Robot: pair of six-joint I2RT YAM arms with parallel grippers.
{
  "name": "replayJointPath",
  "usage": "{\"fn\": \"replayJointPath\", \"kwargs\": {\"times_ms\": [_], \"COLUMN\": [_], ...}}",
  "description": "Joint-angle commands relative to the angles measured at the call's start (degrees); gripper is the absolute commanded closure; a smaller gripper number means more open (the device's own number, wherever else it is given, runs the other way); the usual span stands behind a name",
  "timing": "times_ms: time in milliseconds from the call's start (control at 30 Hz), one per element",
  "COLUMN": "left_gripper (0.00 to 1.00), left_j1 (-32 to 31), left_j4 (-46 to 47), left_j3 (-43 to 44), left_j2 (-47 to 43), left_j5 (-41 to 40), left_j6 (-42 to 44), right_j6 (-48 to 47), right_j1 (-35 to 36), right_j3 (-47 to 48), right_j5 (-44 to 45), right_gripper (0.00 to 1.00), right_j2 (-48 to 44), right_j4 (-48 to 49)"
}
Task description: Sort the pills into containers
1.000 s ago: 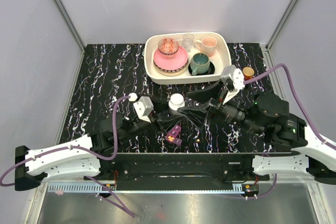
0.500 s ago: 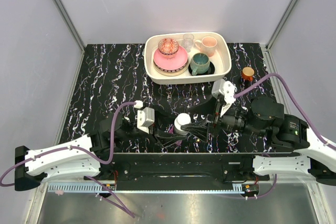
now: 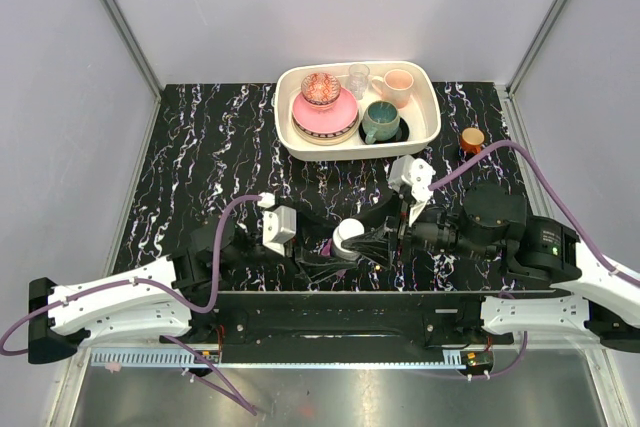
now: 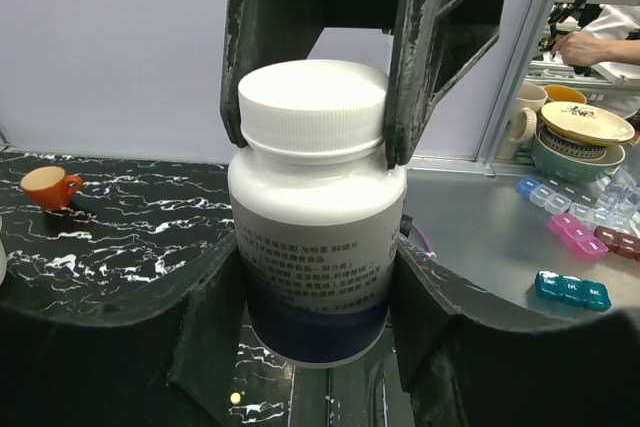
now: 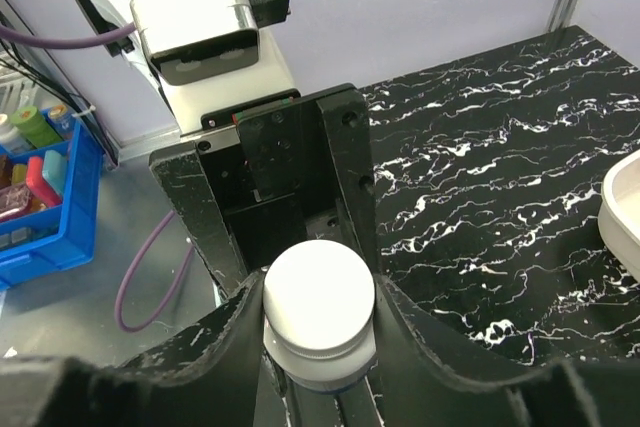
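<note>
A white pill bottle (image 3: 347, 237) is held up off the table near its front edge. My left gripper (image 3: 330, 250) is shut on its body, with the fingers (image 4: 215, 317) on both sides in the left wrist view. My right gripper (image 3: 365, 240) is shut on the white cap (image 5: 318, 299) from above; its fingers (image 4: 420, 67) flank the cap (image 4: 312, 107). One tiny yellowish pill (image 4: 236, 398) lies on the table. Only a sliver of the magenta-purple pill box (image 3: 326, 246) shows beside the bottle; its compartments are hidden.
A cream tray (image 3: 432, 127) of crockery stands at the back centre. A small orange cup stands right of it and shows in the left wrist view (image 4: 48, 185). The table's front edge is just below the grippers.
My left gripper brought the bottle from mid-table toward the front edge, over the pill box. My right gripper came in around the bottle's cap. The pill box went almost out of sight.
</note>
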Motion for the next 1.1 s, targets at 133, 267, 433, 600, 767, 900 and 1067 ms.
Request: {"fn": "replayJointPath", "kwargs": {"times_ms": [133, 267, 433, 600, 767, 900, 1067], "left_gripper": [1.00, 1.00, 1.00, 1.00, 0.99, 0.99, 0.99], "left_j1": [0.11, 0.11, 0.11, 0.11, 0.11, 0.11, 0.11], "left_j4": [2.33, 2.50, 2.77, 3.56, 3.73, 3.65, 3.65], "left_j3": [2.16, 1.98, 1.81, 1.46, 1.54, 1.54, 1.54], "left_j2": [-0.31, -0.32, -0.32, 0.39, 0.56, 0.65, 0.56], "left_j5": [1.29, 1.29, 1.38, 1.82, 2.26, 2.35, 2.26], "left_j6": [-0.05, -0.04, -0.22, -0.57, -0.75, -0.75, -0.75], "right_j6": [-0.08, 0.01, 0.01, -0.08, -0.25, -0.25, -0.34], "right_j1": [0.32, 0.23, 0.32, 0.23, 0.23, 0.32, 0.23], "right_j3": [0.92, 0.92, 1.10, 1.27, 1.27, 1.19, 0.75], "right_j5": [-2.34, -1.99, -1.90, -1.46, -1.11, -0.93, -0.84], "right_gripper": [0.60, 0.39, 0.36, 0.38, 0.41, 0.44, 0.57], "right_j2": [0.26, 0.00, -0.71, -1.15, -1.06, -0.80, -0.79], "right_j4": [-0.49, -0.49, 0.48, 1.18, 1.36, 1.36, 1.36]}}
